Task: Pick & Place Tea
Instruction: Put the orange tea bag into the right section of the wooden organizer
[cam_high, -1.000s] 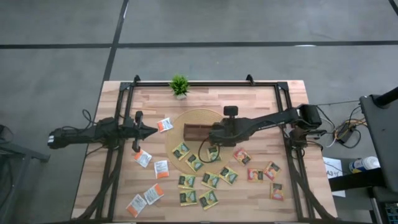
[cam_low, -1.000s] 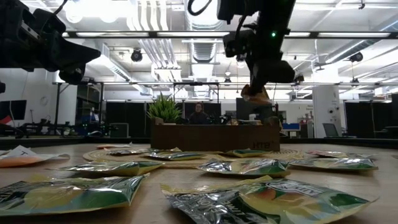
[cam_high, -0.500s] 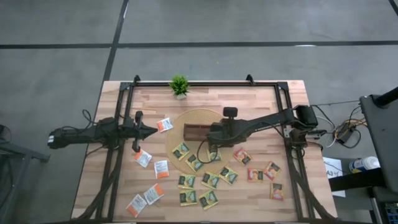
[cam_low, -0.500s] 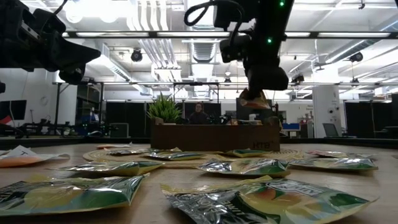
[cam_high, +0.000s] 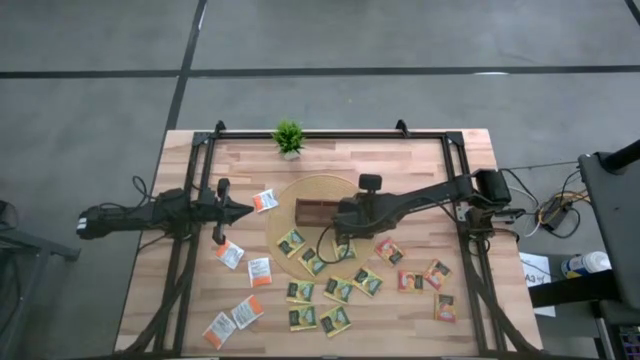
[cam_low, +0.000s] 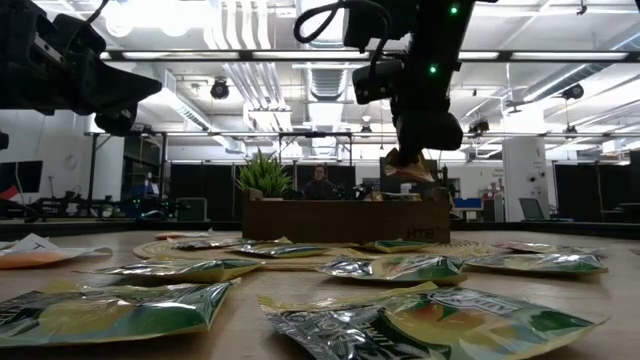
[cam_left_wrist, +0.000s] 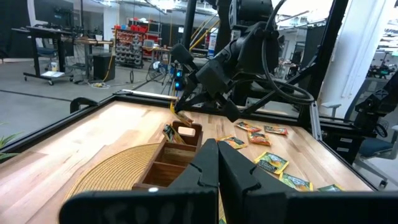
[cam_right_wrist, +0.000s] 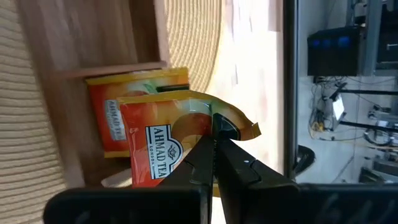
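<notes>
Red-pink tea sachet, pinched at one edge by right gripper, above tray compartment

Right gripper clamped on a red-pink sachet; it hangs below the fingertips, over the brown tray, where a like sachet already lies directly beneath. Judged light, thin, floppy: its free corner curls beside the fingers, so an edge pinch suits it; glossy wrap may slip. Left gripper closed, empty, well off to the side. Other sachets lie flat on the table.

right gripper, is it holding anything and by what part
The right gripper is shut on a red-orange tea sachet, pinching it at one edge, above the brown tray. The left gripper is shut on nothing.
</notes>
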